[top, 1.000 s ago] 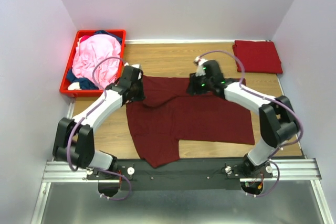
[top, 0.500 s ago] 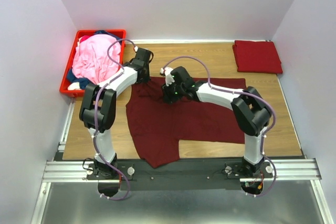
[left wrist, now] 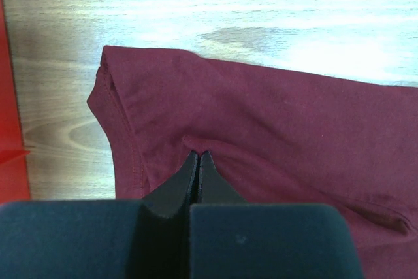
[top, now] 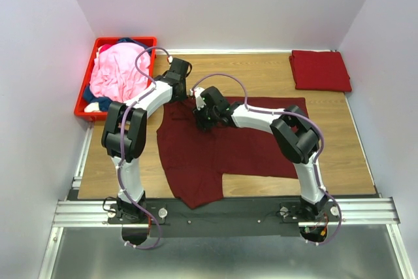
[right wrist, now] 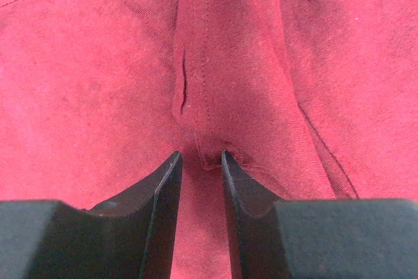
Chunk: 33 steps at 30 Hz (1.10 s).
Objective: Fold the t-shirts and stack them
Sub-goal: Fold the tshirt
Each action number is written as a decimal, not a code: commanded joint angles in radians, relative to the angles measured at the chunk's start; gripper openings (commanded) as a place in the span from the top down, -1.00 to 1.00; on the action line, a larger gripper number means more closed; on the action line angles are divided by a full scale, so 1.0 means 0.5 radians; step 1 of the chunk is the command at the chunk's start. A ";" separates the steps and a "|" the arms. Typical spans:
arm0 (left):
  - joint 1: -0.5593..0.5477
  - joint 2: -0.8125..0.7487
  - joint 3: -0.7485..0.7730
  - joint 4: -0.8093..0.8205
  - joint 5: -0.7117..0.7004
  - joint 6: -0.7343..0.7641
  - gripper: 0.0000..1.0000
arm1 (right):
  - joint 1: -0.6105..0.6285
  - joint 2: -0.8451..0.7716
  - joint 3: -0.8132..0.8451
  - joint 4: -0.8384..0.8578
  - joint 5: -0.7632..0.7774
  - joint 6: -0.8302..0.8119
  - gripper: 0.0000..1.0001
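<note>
A dark maroon t-shirt point(top: 248, 142) lies spread on the wooden table. My left gripper point(top: 175, 91) is at its far left corner. In the left wrist view point(left wrist: 198, 155) its jaws are pressed together with a ridge of the maroon cloth point(left wrist: 294, 122) at the tips, beside the hemmed sleeve edge. My right gripper point(top: 200, 108) sits close by on the shirt's upper part. In the right wrist view point(right wrist: 201, 155) its jaws stand a narrow gap apart around a small pucker of cloth point(right wrist: 98, 96). A folded red t-shirt point(top: 320, 70) lies at the far right corner.
A red plastic crate point(top: 85, 110) stands at the far left, holding a pink shirt point(top: 117, 73) and navy cloth point(top: 91, 93). Its red wall shows at the left edge of the left wrist view point(left wrist: 10, 161). Grey walls enclose the table on three sides.
My right gripper has moved left along the shirt's upper part, close to the left gripper. My left gripper has moved farther from the base, to the shirt's far left corner.
</note>
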 commanded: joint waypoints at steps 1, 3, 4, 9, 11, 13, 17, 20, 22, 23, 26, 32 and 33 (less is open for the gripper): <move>0.012 0.006 0.014 -0.004 -0.019 0.014 1.00 | 0.007 0.100 0.018 0.002 0.176 -0.020 0.33; 0.015 0.000 0.011 -0.001 -0.013 0.017 1.00 | 0.007 0.094 0.015 -0.001 0.198 -0.014 0.49; 0.012 -0.007 0.005 -0.004 -0.007 0.014 1.00 | 0.010 0.091 0.012 0.002 0.204 -0.017 0.52; 0.012 -0.037 -0.004 -0.004 -0.006 0.014 1.00 | 0.010 0.070 0.009 0.005 0.231 -0.007 0.96; 0.012 -0.047 0.002 -0.007 -0.003 0.014 1.00 | 0.007 0.060 0.006 0.005 0.241 -0.004 0.99; 0.012 -0.053 0.008 -0.023 -0.010 0.017 1.00 | 0.010 0.042 0.006 0.002 0.228 0.002 0.99; 0.015 -0.108 0.005 -0.056 -0.028 0.017 1.00 | 0.010 -0.093 -0.040 0.005 0.198 0.017 0.99; 0.012 -0.191 -0.013 -0.069 0.012 0.005 1.00 | 0.010 -0.209 -0.089 -0.001 0.161 0.014 0.99; 0.012 -0.252 -0.047 -0.093 0.039 -0.001 1.00 | 0.010 -0.262 -0.132 -0.004 0.121 0.017 0.99; 0.012 -0.276 -0.062 -0.099 0.049 -0.007 1.00 | 0.010 -0.313 -0.151 -0.007 0.112 0.017 0.99; 0.009 -0.402 -0.197 -0.103 0.113 -0.032 1.00 | 0.007 -0.396 -0.233 -0.022 0.078 -0.004 0.99; 0.006 -0.702 -0.528 -0.121 0.211 -0.081 1.00 | 0.007 -0.504 -0.362 -0.126 0.050 -0.160 0.99; 0.000 -0.743 -0.571 -0.124 0.230 -0.090 1.00 | 0.007 -0.535 -0.372 -0.145 0.053 -0.179 0.99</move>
